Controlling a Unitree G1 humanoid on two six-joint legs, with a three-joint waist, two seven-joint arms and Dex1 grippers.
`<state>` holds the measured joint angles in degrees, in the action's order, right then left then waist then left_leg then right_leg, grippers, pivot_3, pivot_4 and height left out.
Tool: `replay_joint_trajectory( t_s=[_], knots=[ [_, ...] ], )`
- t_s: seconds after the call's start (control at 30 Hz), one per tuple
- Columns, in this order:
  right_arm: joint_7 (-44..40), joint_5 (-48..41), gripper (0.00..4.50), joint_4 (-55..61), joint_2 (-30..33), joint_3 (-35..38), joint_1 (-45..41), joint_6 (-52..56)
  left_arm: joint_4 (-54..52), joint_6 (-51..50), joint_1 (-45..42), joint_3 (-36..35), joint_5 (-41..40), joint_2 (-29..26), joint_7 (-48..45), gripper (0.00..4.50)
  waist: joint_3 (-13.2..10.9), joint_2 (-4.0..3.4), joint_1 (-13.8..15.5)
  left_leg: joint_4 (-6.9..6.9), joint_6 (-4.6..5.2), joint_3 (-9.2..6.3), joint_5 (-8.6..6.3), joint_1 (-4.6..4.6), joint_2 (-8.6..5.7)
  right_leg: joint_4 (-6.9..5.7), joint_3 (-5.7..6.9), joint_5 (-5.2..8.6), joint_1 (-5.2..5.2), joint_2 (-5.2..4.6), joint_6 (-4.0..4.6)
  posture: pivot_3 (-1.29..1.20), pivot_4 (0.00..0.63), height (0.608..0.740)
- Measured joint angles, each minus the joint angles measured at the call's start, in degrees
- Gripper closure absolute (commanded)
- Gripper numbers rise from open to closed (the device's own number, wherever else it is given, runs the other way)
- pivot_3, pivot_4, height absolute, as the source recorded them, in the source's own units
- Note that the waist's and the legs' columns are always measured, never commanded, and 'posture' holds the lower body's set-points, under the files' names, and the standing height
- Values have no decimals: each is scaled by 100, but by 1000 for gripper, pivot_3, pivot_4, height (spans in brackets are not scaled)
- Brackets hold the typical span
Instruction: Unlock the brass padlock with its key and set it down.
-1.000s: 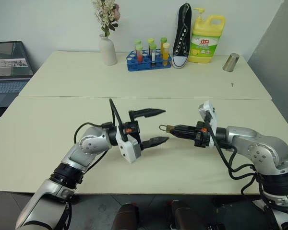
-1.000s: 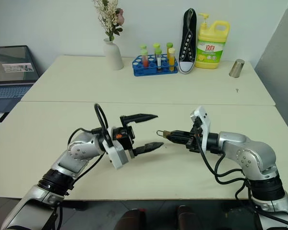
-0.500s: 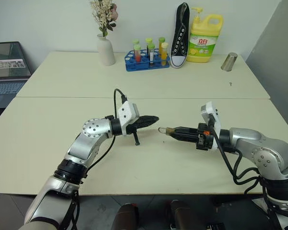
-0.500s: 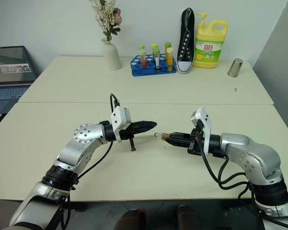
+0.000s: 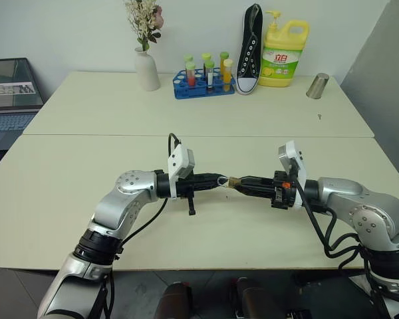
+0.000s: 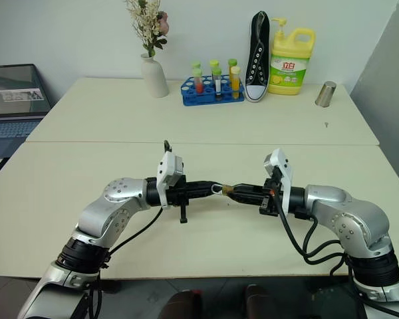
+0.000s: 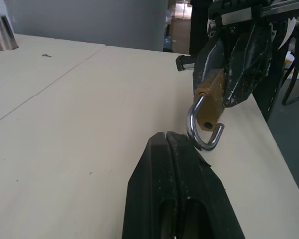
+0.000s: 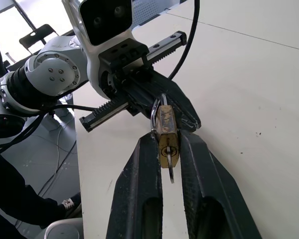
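The small brass padlock hangs above the table, gripped by its body in my right gripper, which points left. Its silver shackle sticks out toward my left gripper, and its free end looks clear of the body. A thin metal key pokes out of the padlock's opposite end. My left gripper points right with both fingers pressed together. Its tips touch the shackle loop, and I cannot tell whether they pinch it. From the head, both grippers meet tip to tip at the padlock.
Along the far table edge stand a vase of flowers, a blue test-tube rack, a black shoe, a yellow detergent bottle and a metal cup. A laptop sits at the far left.
My left gripper went from wide open to shut, rolled over, and slid right until its tips met the padlock's shackle. The right gripper kept its hold and stayed put.
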<state>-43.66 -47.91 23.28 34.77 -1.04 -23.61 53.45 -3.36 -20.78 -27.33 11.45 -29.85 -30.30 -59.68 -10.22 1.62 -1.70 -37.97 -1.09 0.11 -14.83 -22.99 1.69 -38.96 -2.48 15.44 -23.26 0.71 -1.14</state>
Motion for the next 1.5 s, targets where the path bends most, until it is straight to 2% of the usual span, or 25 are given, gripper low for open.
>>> replay_joint_trajectory(
  t_s=[0.4,0.57,1.5],
  knots=[
    [-15,130,4344,-104,9,-6,1,-75,-771,-1471,18,-495,-1031,-79,33,4500,0,0,-1,0,0,-1,0,0,0,0,0,1,0,0,-1,0,150,740],
    [-29,159,4344,-104,9,-11,3,-79,-802,-1737,-43,-567,-1136,-68,96,4500,0,0,0,0,0,-1,0,0,0,0,-1,1,0,0,0,0,150,740],
    [-133,170,4344,-104,9,-14,27,-77,-809,-1430,-45,-613,-738,102,253,4500,0,0,1,1,0,0,0,0,-1,1,-2,1,0,0,0,0,150,740]
  ],
)
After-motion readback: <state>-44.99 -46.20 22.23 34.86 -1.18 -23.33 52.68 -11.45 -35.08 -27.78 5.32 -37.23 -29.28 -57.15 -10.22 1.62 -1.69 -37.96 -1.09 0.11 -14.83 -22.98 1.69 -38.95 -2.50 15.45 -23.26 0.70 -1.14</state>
